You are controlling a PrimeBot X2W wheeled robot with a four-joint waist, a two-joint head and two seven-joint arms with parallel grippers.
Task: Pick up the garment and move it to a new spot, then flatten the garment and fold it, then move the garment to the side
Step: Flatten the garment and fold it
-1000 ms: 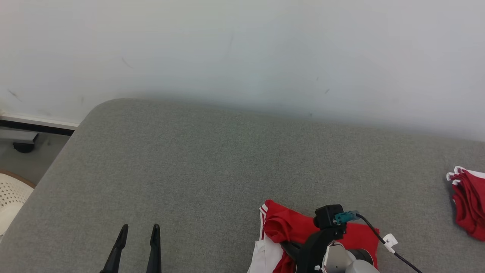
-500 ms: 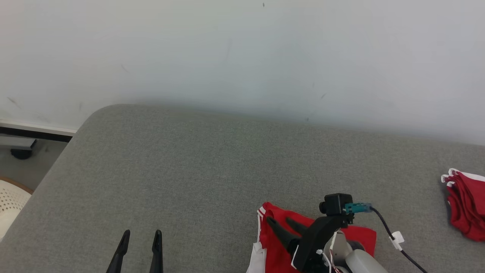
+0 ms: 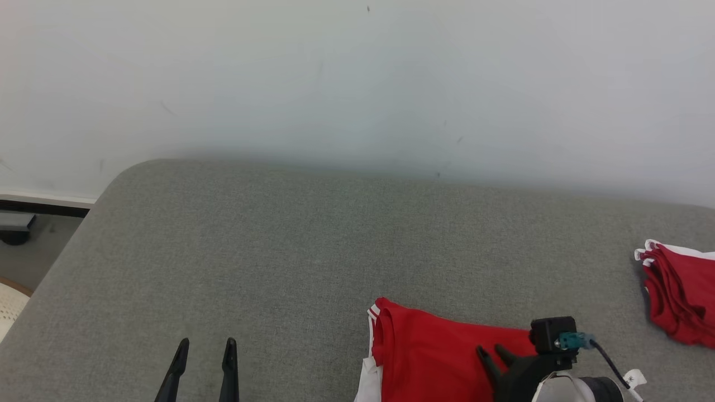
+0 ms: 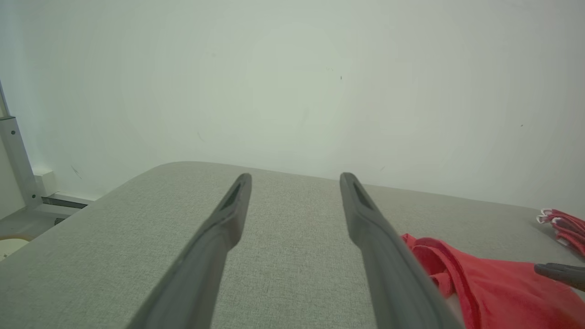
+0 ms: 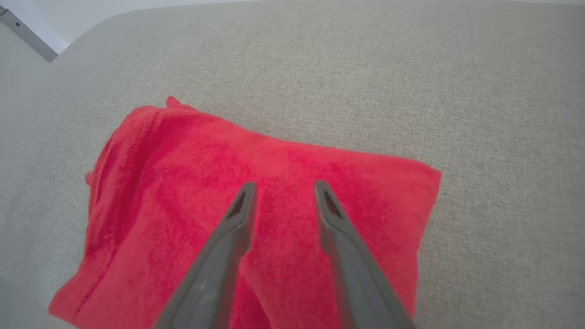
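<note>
A red garment [image 3: 430, 357] with white trim lies folded on the grey cushioned surface [image 3: 290, 257] near its front edge, right of centre; it also appears as the red garment [image 5: 256, 205] and the red garment [image 4: 493, 288]. My right gripper [image 3: 491, 353] hovers over the garment's right part, open, nothing between its fingers; in the right wrist view the right gripper [image 5: 283, 187] stands above the red cloth. My left gripper [image 3: 204, 349] is open over bare grey fabric at the lower left, well apart from the garment; the left gripper [image 4: 295, 180] shows its jaws wide.
Another pile of red cloth with white trim [image 3: 676, 293] lies at the surface's right edge. A pale wall [image 3: 357, 84] backs the surface. At the left the surface drops off to the floor [image 3: 22, 245], where a white perforated object [image 3: 8, 304] sits.
My right gripper opened and let go of the garment, then drew back right and down. The raised fold now lies flat. The head camera shifted slightly.
</note>
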